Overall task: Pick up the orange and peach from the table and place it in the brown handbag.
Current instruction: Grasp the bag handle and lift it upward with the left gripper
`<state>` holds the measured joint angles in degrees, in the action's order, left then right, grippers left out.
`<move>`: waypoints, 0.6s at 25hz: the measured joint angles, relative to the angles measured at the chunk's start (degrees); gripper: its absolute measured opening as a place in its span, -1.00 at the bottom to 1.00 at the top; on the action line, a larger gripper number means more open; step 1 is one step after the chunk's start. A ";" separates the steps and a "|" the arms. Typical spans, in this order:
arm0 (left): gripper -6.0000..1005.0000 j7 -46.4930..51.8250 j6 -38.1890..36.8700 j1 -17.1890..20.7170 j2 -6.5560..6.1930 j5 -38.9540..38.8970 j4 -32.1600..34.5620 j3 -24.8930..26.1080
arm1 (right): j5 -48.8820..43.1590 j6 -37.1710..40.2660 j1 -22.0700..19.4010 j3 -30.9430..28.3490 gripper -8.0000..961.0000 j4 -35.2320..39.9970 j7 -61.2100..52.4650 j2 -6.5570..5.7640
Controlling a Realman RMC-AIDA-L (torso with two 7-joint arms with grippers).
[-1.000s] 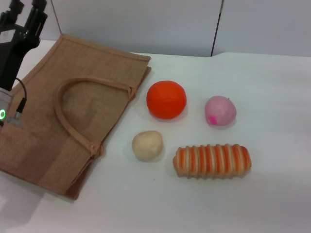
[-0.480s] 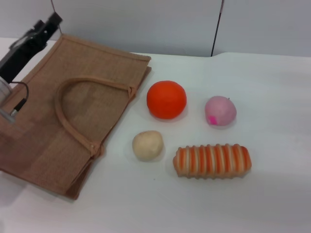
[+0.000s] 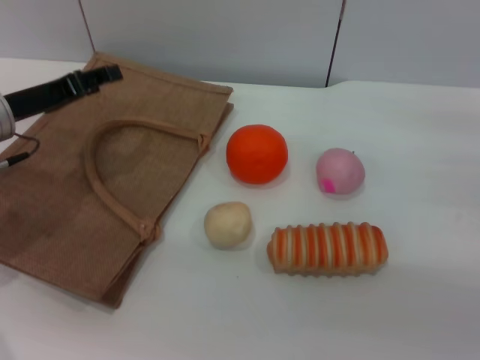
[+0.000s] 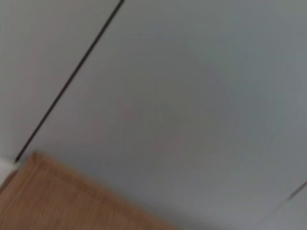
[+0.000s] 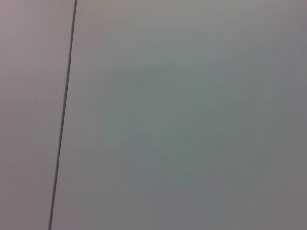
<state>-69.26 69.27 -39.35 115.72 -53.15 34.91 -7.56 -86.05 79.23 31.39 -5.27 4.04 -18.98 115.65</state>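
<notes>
Head view, the orange (image 3: 256, 153): it sat on the white table (image 3: 420, 150) near the middle of the scene, just right of the bag's open edge, apart from everything around it.
The peach (image 3: 340, 171): it lay to the right of the orange with a clear gap between them, its magenta spot turned toward the near left.
The brown handbag (image 3: 67, 217): it lay flat on the left side of the table, one looped handle (image 3: 105, 187) curving across its upper face, its far right corner close to the orange but not touching it.
The beige ball (image 3: 228, 224): it rested nearer than the orange, just right of the bag's near handle end.
The striped loaf (image 3: 328, 248): it lay lengthwise on the near side, right of the beige ball and nearer than the peach.
The left gripper (image 3: 97, 76): it reached in from the left edge over the bag's far left corner, pointing right; I could not tell whether its jaws were apart or together.
Left wrist view: only a corner of the woven bag (image 4: 57, 201) showed, against a grey wall panel (image 4: 192, 96).
The right gripper: it was out of sight in every view; its wrist camera showed only the grey wall (image 5: 192, 120) with one dark seam.
</notes>
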 joint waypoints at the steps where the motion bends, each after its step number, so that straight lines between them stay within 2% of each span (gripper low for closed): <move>1: 0.25 1.94 -0.03 -0.54 -0.17 2.77 0.64 0.00 | 0.00 -0.04 0.03 0.00 0.77 0.00 0.00 -0.02; 4: 0.24 8.89 -0.07 -2.37 -0.73 11.61 2.52 0.00 | 0.00 -0.17 0.04 0.00 0.77 0.00 0.00 -0.06; 9: 0.23 16.80 0.06 -4.87 -0.87 23.01 6.50 0.00 | 0.00 -0.24 0.01 0.00 0.77 0.00 0.00 -0.08; 15: 0.21 20.62 0.65 -5.55 -0.92 29.17 9.14 0.00 | 0.00 -0.25 -0.02 0.00 0.77 0.09 0.00 -0.08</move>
<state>-48.65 69.91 -44.91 114.81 -23.97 44.04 -7.56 -86.04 78.97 31.38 -5.27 4.13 -18.98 115.57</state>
